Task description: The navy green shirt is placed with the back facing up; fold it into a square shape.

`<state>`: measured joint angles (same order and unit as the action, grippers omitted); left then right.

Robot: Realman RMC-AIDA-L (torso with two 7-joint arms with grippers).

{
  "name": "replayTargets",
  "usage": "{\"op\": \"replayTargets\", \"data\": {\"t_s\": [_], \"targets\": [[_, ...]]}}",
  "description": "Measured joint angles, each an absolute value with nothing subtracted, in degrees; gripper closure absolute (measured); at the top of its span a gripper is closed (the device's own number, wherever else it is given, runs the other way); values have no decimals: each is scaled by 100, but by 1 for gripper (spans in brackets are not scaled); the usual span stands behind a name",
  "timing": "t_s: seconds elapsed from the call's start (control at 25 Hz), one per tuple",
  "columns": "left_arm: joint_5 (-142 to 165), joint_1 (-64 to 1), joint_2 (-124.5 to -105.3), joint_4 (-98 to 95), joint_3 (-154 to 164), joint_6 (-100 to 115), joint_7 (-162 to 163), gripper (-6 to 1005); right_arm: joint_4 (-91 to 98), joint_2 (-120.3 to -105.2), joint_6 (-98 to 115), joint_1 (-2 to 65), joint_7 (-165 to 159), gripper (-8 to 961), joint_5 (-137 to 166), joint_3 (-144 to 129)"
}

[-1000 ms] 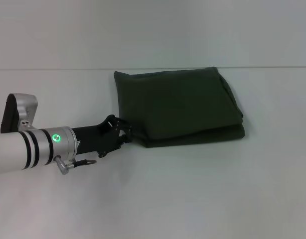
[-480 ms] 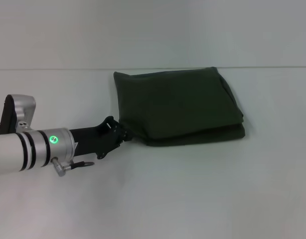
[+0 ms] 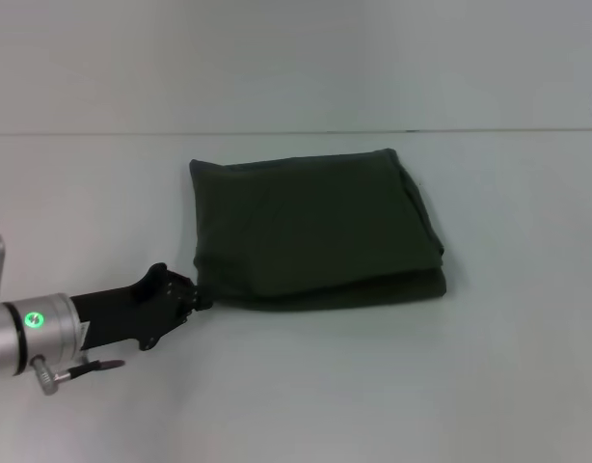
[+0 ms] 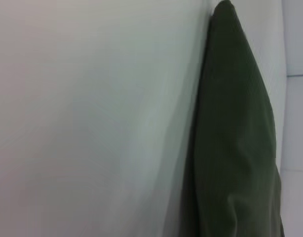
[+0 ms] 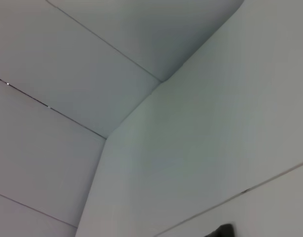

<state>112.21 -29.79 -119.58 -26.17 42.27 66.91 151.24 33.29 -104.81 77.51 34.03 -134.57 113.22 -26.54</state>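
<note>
Head view: the navy green shirt (image 3: pixel 310 230) lies folded into a near-square on the white table (image 3: pixel 373 386), with bare surface open on every side. The left gripper (image 3: pixel 192 297) sits at its near-left corner, seemingly pinching the hem. Left wrist view: the shirt's edge (image 4: pixel 235 148) lies flat on the table. The right wrist view shows mostly pale panels.

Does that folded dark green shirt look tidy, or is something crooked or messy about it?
Mostly tidy. The dark olive-green cloth shirt lies folded in a rough square on the white table, but its right side bulges, with layers stepped unevenly at the near-right corner. The left black claw is at its near-left corner.
</note>
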Motion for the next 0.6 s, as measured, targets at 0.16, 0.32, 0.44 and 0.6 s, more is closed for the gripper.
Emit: {"op": "replayTargets", "data": {"t_s": [0.16,0.32,0.44,0.6], "targets": [[11218,-2968,-11806,-2573,4223,6833,15024,972,3329,-10512,7739,3404,-13453,13,11320,-2659],[11231,-3027,-11728,-2628,4229,7028,14682,969,3329,-10519,7736,3406,-13446,13,11320,-2681],[11245,-2993,-11639,-2771,4230,7417,14598,967,3329,-10517,7753,3402,-13446,13,11329,-2694],[11197,-2629,-11434,-3092,3847,8147,14309,833,3340,-10466,7789,3398,-13363,13,11363,-2835]]}}
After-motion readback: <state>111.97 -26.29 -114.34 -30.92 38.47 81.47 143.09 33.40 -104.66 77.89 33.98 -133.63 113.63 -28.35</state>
